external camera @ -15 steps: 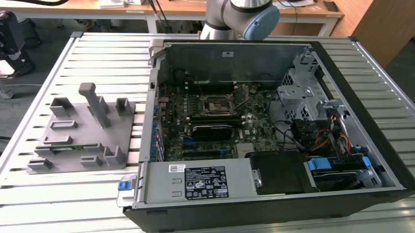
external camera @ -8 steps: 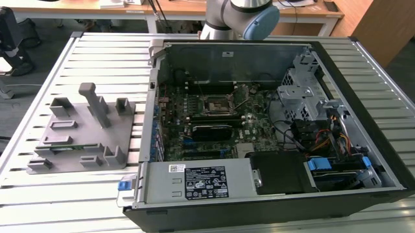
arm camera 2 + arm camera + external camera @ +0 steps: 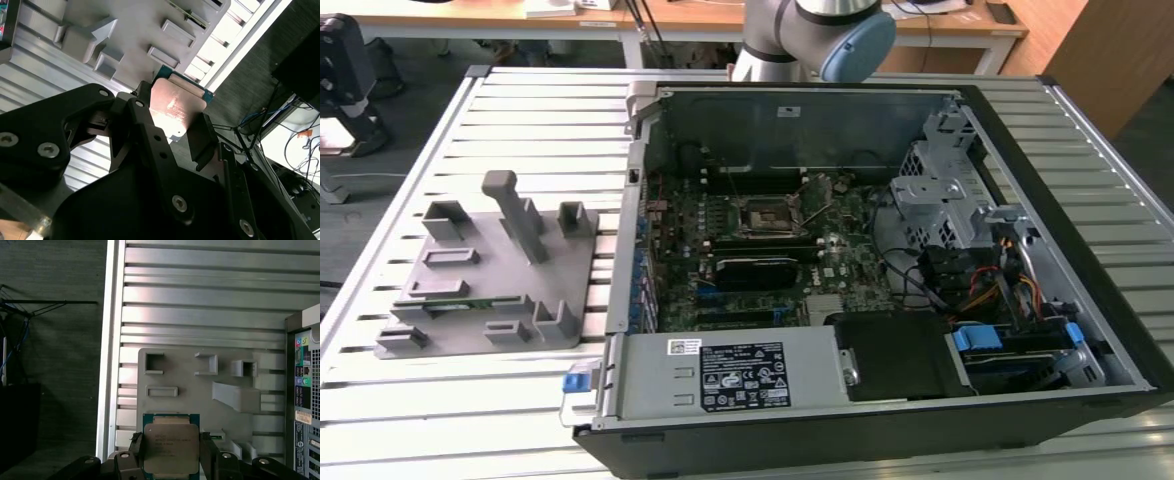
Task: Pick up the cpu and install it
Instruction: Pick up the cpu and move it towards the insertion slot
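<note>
**Asker:** Start with the exterior view. What is there?

**Me:** My arm (image 3: 821, 30) rises behind the open computer case (image 3: 854, 290), which lies on the slatted surface (image 3: 520, 110). Inside it is the black-framed socket (image 3: 767, 215), where the chip belongs. The grey fixture (image 3: 494, 270) lies beside the case, on the exterior view's left. I judge the socket to be well apart from my pincer, so the install is not yet done.

**Asker:** And the first wrist view?

**Me:** There the pincer (image 3: 171, 456) is narrowed onto the cpu (image 3: 171, 445). One of the fingers (image 3: 137, 452) presses one edge and its partner presses the opposite edge. The silver-grey lid faces back toward my wrist and the thin green rim shows at the far edge. Beyond the pincer lie the fixture and the slats, so I take it the chip hangs clear above the fixture, not seated in any pocket.

**Asker:** Why hold it by the edges?

**Me:** My guess is that it keeps the underside untouched and the chip level, ready to go flat into a socket.

**Asker:** Does the second wrist view agree?

**Me:** Yes. The chip sits between the two black fingers, close to their tips, with its lid catching a warm reflection. The fixture's blocks are past it, on the far side of the pincer, and the surface's edge runs off to one side. The grip looks square, with no tilt I can make out. How firm it is, I cannot tell.
</note>
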`<action>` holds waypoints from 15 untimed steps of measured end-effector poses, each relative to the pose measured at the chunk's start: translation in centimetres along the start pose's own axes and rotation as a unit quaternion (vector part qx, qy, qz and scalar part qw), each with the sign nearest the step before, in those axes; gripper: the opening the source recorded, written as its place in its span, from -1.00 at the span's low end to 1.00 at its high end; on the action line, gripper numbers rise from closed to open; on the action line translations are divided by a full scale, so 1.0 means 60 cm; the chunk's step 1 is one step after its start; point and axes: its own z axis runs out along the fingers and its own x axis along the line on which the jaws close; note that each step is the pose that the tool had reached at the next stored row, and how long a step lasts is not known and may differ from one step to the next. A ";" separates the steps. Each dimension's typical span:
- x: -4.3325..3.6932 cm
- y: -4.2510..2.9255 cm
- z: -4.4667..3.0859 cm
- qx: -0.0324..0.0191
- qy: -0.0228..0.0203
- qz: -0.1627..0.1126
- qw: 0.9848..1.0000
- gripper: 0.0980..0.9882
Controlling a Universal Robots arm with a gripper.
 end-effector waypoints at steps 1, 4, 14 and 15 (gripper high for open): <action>-0.001 0.000 0.000 0.000 0.000 0.000 1.000 -0.01; -0.003 0.000 0.000 0.000 0.000 0.000 1.000 -0.01; -0.007 0.000 0.000 0.000 0.000 0.000 1.000 -0.01; -0.008 0.000 -0.001 0.000 0.000 0.000 1.000 -0.01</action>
